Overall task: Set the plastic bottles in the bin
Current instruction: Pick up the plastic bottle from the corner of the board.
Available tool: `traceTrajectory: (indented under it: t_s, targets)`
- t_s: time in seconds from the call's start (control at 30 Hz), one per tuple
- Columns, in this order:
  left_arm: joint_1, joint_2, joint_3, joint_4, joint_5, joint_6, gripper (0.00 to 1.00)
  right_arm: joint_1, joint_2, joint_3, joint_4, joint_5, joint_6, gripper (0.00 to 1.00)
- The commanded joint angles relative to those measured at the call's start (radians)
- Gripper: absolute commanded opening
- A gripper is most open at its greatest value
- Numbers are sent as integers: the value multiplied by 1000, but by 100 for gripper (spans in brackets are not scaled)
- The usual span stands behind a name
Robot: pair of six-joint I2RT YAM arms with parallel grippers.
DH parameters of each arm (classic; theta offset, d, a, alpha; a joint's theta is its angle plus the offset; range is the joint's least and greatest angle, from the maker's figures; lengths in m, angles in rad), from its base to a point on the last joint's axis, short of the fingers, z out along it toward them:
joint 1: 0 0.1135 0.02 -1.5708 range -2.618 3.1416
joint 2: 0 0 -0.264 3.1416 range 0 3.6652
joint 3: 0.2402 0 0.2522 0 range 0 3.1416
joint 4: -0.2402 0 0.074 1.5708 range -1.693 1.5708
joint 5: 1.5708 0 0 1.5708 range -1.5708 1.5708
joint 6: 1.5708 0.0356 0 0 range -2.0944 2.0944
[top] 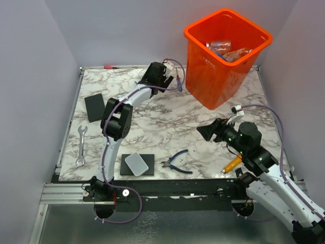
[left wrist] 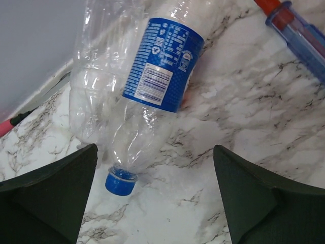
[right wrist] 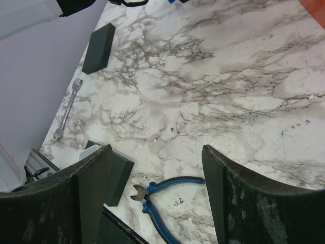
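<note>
A crushed clear plastic bottle (left wrist: pixel 162 66) with a blue label and a blue cap (left wrist: pixel 121 182) lies on the marble table near the back wall. My left gripper (left wrist: pixel 155 203) hangs open just over its neck end, the cap close to the left finger (left wrist: pixel 51 198), nothing gripped. In the top view that gripper (top: pixel 152 76) sits at the back of the table and covers the bottle. The orange bin (top: pixel 226 56) stands at the back right with several bottles (top: pixel 223 48) inside. My right gripper (top: pixel 205 132) hovers open and empty in front of the bin.
Blue-handled pliers (top: pixel 176 161) and an orange-handled screwdriver (top: pixel 232 164) lie near the front edge. A wrench (top: pixel 81 145) and a black block (top: pixel 94 107) are at the left, and another black block (top: pixel 137 164) at the front. A blue and red screwdriver (left wrist: pixel 299 30) lies beside the bottle.
</note>
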Motion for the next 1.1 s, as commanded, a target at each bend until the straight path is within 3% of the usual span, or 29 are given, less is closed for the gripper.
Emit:
traceTrajectory:
  t_s: [0.0,0.37,0.77,0.83,1.07]
  targets:
    - [-14,61,52,-28,-35,193,96,7,43,18,-6,-16,-32,74]
    - [-10,197,181,21,-116,202,94,8,67,27,11,11,-38,74]
    - [-7,279,198,54,-133,145,81,7,63,30,-7,41,-33,74]
    - [-7,277,197,53,-126,133,75,7,61,29,-7,45,-31,74]
    - [-24,191,116,62,-114,63,42,7,50,42,-14,45,-26,74]
